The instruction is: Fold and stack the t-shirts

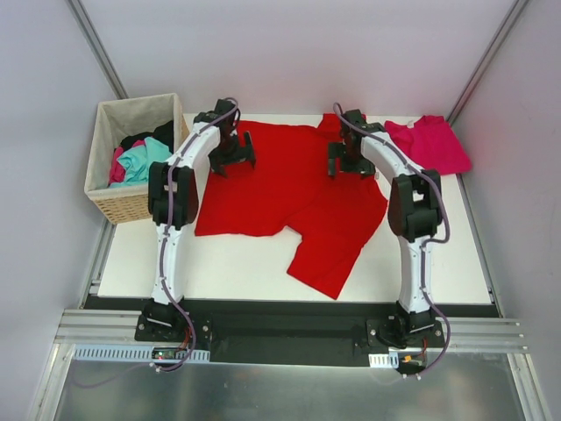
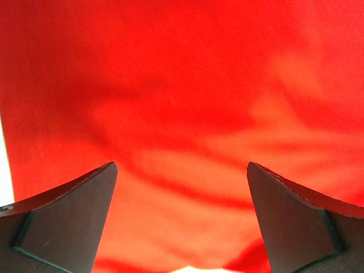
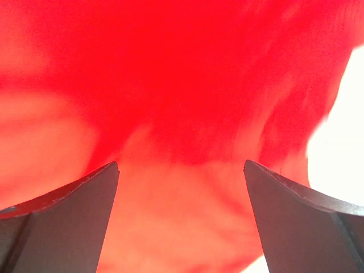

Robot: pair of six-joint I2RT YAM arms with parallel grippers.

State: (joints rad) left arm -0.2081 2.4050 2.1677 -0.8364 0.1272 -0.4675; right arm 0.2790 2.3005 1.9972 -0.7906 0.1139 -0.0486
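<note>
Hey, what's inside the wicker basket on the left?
The basket holds crumpled clothes: a teal piece, a pink piece and a black piece. Anything beneath them is covered.

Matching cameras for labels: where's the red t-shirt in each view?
Top external: red t-shirt spread across mid-table.
Left wrist: fills almost the whole frame.
Right wrist: fills the frame except the right edge.
Shared landmark: white table, a sliver at left wrist's left edge, a patch at right wrist's right edge.
</note>
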